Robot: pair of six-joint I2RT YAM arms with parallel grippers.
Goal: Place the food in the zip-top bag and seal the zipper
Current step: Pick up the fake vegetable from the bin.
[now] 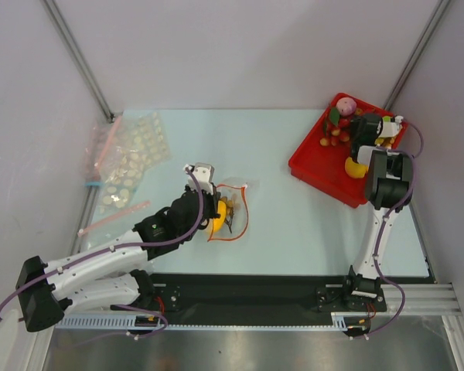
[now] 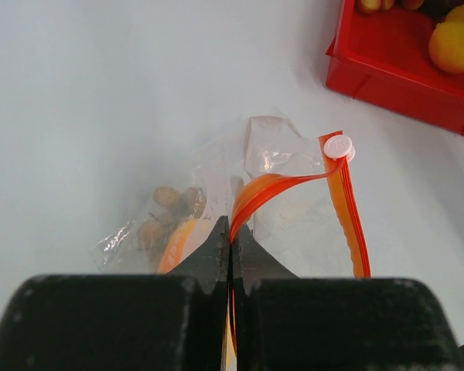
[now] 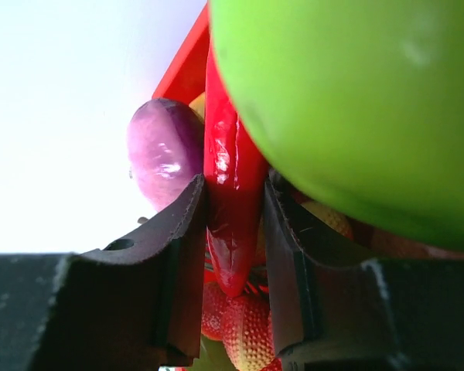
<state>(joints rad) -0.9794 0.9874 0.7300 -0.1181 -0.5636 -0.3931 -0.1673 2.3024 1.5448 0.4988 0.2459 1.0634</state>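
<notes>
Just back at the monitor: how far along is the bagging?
Done: nuts and a yellow piece sit in the bag. In hand: left gripper pinches the zipper; right gripper grips a chili in the tray. Left: remaining fruit, then sealing the open zipper.

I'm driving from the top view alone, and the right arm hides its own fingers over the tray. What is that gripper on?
Observer: In its wrist view, the right gripper has a red chili pinched between its fingers.
Operator: And the other side?
Observer: The left gripper is shut on the zipper, partway along one side of the strip.
Operator: What's inside so far?
Observer: Brown nuts show through the bag.
</notes>
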